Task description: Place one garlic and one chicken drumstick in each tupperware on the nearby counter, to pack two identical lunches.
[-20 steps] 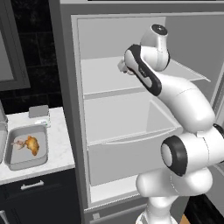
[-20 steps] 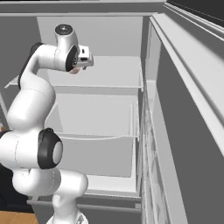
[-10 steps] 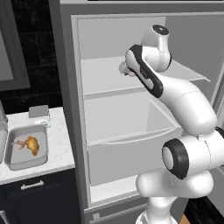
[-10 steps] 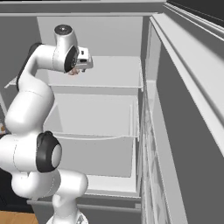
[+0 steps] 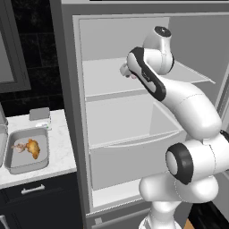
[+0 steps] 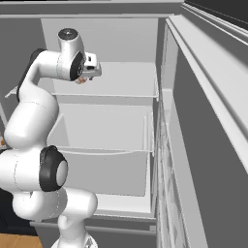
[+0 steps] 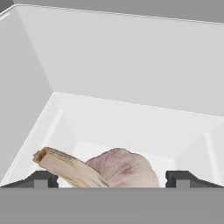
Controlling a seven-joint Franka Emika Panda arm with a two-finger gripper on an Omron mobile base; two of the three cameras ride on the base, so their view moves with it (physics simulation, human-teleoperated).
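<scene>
— Biggest first? Open grey fridge (image 5: 134,147), shelves (image 6: 111,94) bare and pale.
— Then, left of it, white marble surface (image 5: 58,147) over dark navy cabinets (image 5: 31,197).
— On the surface? Grey tupperware (image 5: 27,154) with a chicken drumstick (image 5: 31,146) inside, a pale bit beside it, too small to name. Second grey tupperware (image 5: 39,114) left of the first, cut off by the picture's edge.
— And the arm? Raised to the upper shelf, pincer (image 6: 83,77) level with it.
— Pincer state? Spread either side of a garlic (image 7: 118,169), fingertips (image 7: 43,178) flanking it; clamped or not, cannot tell. Garlic stalk pointing toward the left fingertip in the hand view, white fridge interior behind.
</scene>
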